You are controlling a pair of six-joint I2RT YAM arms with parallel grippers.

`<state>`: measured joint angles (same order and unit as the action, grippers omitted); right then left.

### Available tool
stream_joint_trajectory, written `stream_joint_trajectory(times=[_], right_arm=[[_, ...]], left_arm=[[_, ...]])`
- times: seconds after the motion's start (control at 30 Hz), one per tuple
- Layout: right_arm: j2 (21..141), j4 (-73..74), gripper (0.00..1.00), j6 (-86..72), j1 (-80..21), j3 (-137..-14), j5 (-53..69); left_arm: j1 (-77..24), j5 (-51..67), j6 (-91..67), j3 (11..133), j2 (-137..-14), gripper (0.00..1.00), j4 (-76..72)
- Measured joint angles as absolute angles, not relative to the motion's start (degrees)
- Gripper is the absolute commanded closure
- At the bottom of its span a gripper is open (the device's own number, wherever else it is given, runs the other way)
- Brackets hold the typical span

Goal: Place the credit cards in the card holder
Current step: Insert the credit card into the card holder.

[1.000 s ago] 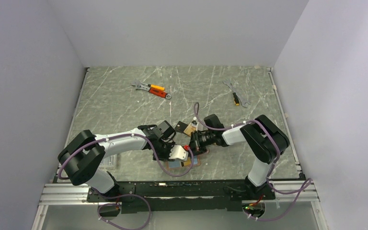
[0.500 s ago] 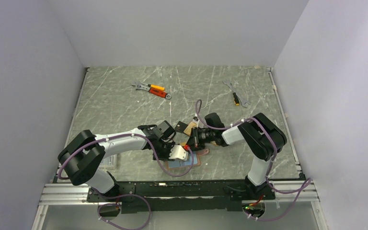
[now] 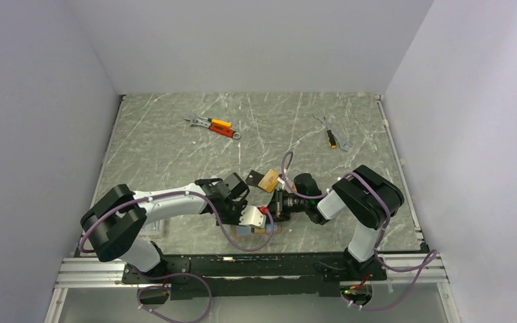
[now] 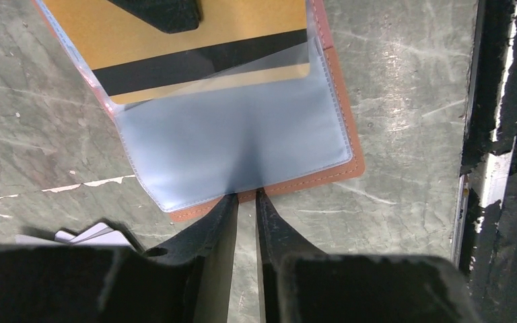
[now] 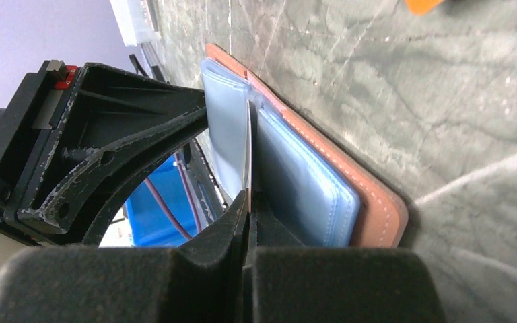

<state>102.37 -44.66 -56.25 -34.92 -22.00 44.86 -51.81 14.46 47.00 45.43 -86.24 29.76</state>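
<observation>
No writing is showing on the one orange-gold, black-striped plastic card [image 4: 175,47] that the right gripper [image 5: 248,202], jaws closed on its edge, is holding halfway inside the open reddish-brown leather card holder [image 4: 340,101] at the green marbled counter's [image 3: 175,148] six o'clock edge, while the left gripper's [image 4: 244,202] jaws are slightly apart at the holder's edge.

Robot lab cell, plain white walls [image 3: 242,40], marbled green tabletop [image 3: 175,155]
</observation>
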Motion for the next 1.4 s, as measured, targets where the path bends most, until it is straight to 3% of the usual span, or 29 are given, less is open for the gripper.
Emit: stream_joint_trajectory(times=[0.37, 1.13, 1.2, 1.4], right_arm=[[101.4, -45.3, 1.00, -58.1, -36.8, -21.5, 42.5], [102.8, -25.1, 1.00, -48.0, -36.9, -32.4, 47.2], [103.5, -24.3, 0.96, -48.0, -37.2, -33.2, 47.3], [103.7, -23.4, 0.71, -49.1, -38.8, -34.0, 45.4]], left_arm=[[-53.2, 11.7, 46.4, 45.3, -86.2, 0.81, 29.5], [-53.6, 10.7, 45.8, 45.3, -86.1, 0.82, 29.3], [-53.6, 10.7, 45.8, 45.3, -86.1, 0.82, 29.3], [-53.6, 10.7, 45.8, 45.3, -86.0, 0.83, 29.3]])
